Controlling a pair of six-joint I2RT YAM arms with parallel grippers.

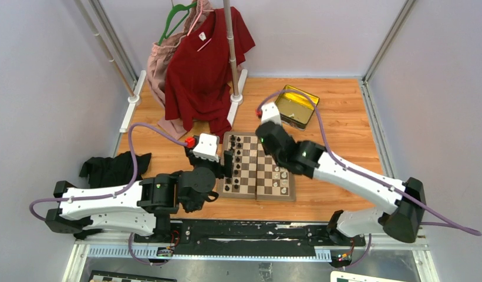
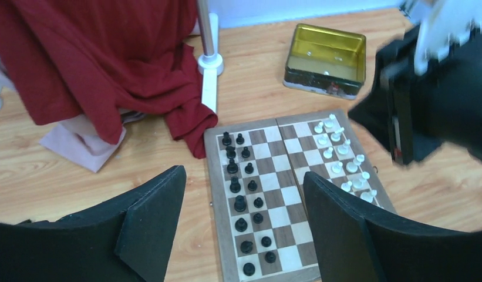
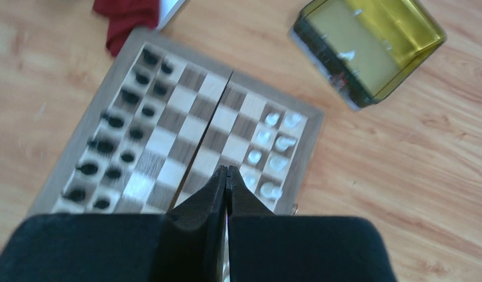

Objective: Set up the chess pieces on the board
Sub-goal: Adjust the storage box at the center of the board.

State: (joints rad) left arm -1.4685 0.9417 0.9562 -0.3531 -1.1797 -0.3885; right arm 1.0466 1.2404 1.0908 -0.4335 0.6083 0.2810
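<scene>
Closed right tool (image 3: 227,171) above board (image 3: 194,127)

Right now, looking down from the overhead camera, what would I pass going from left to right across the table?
Crumpled black cloth → dark red T-shirt on the rail → square wooden chessboard → shiny gold rectangular tin.

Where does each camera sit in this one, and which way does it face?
Top external: above and behind the bases, looking down at the board and gold tin; left arm and right arm show.
Left wrist: on the left arm, looking forward over the board through the open left gripper.
Right wrist: looking steeply down at the board past the shut right gripper.
Shared: all three show board and gold tin.
</scene>
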